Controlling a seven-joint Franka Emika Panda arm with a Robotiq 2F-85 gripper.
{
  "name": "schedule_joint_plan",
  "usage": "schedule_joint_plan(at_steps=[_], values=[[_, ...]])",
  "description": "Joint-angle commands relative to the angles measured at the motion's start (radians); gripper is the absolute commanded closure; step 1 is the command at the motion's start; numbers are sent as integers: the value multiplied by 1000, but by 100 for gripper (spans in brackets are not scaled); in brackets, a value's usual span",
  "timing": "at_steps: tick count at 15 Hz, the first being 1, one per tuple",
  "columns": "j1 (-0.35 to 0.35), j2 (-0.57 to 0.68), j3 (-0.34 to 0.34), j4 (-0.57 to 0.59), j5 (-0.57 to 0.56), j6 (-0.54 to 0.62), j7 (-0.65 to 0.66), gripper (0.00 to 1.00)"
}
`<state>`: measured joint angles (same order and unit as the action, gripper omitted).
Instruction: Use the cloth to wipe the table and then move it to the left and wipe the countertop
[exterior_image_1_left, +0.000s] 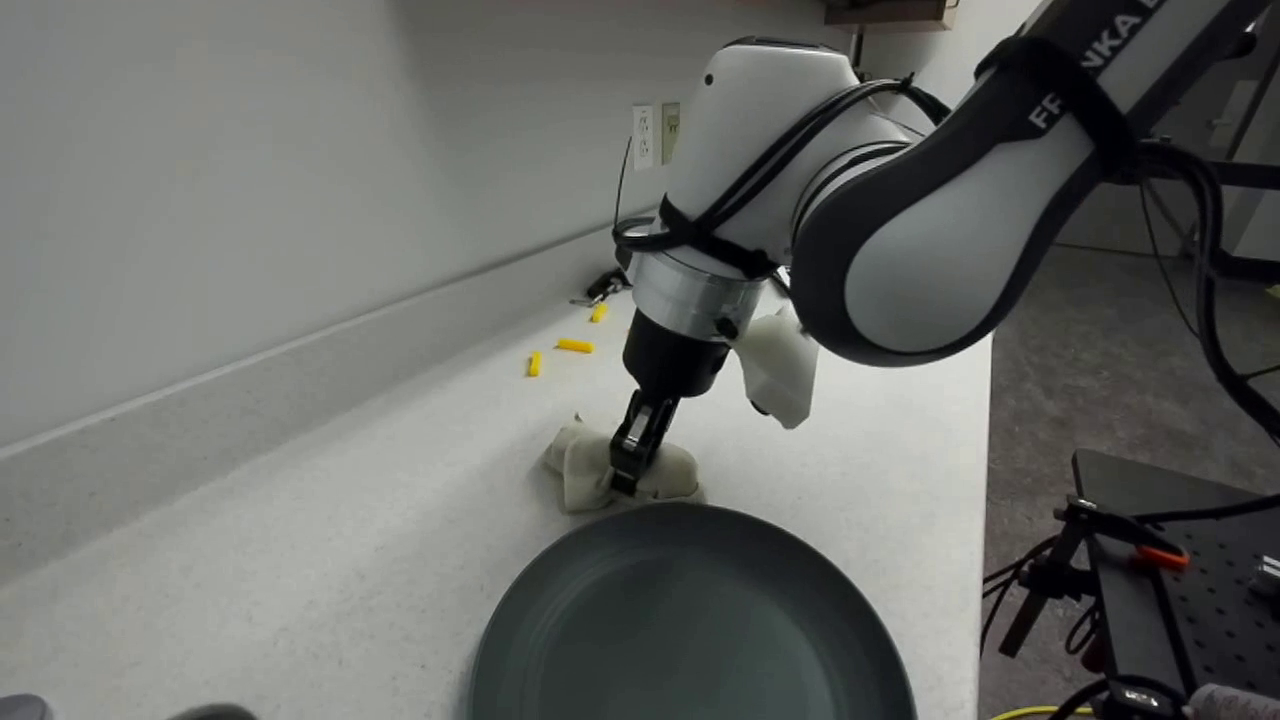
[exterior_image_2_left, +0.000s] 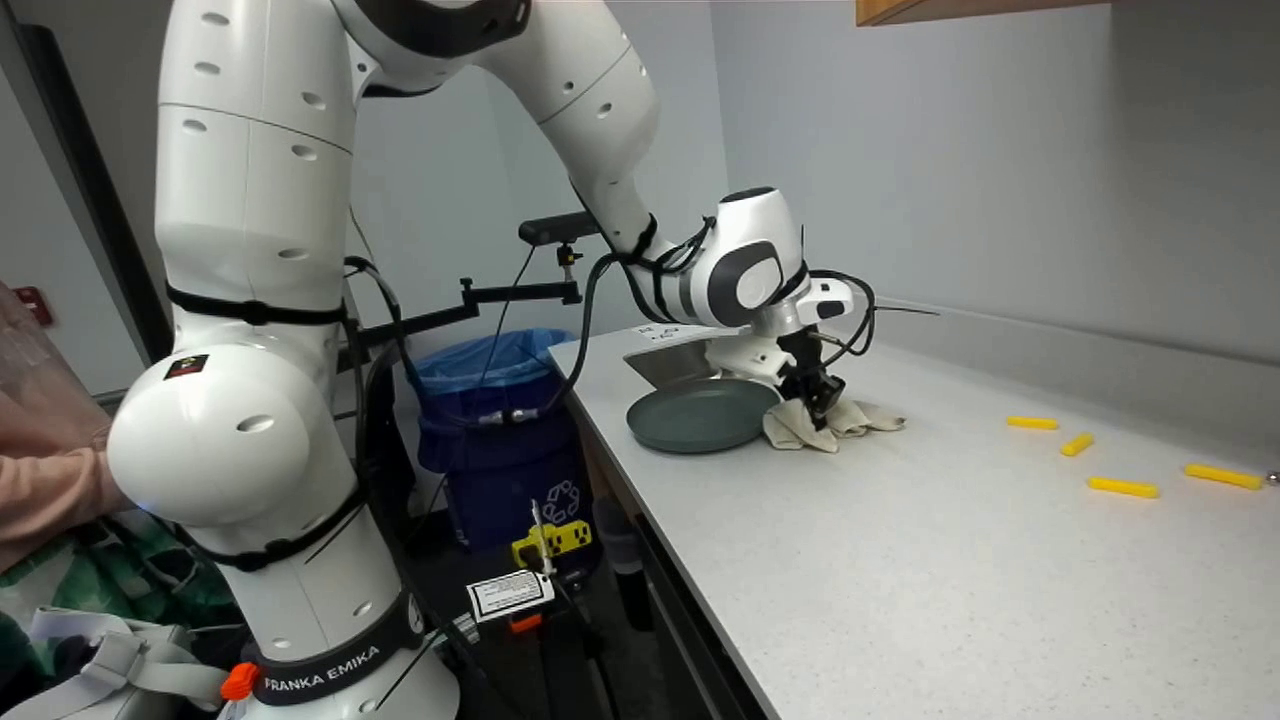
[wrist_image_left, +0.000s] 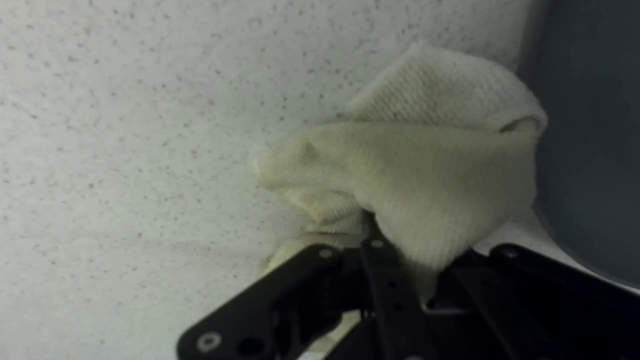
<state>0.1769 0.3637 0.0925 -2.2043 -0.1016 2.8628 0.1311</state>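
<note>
The off-white cloth lies bunched on the long white counter, the surface that serves as both table and countertop. My gripper points down into it, shut on a fold. In the wrist view, cloth folds rise between the dark fingers, and the fingertips are buried in the fabric. Seen in an exterior view, the cloth spreads out on the counter around the gripper.
A round dark grey-green plate sits right beside the cloth. Several yellow pieces lie scattered along the counter toward the low backsplash. Behind the plate is a metal sink. Small dark items rest near the wall.
</note>
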Motion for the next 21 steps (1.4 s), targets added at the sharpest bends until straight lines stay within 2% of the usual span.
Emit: schedule_joint_plan(at_steps=[1, 8, 11, 14, 16, 21], values=[[-18, 34, -43, 35, -15, -15, -48, 97], [-115, 31, -178, 15, 10, 13, -6, 97], [-132, 29, -251, 10, -1, 13, 43, 97], [-135, 31, -283, 15, 2, 4, 74, 97], [-122, 28, -275, 6, -2, -2, 78, 97], [-108, -43, -164, -91, 13, 10, 8, 97]])
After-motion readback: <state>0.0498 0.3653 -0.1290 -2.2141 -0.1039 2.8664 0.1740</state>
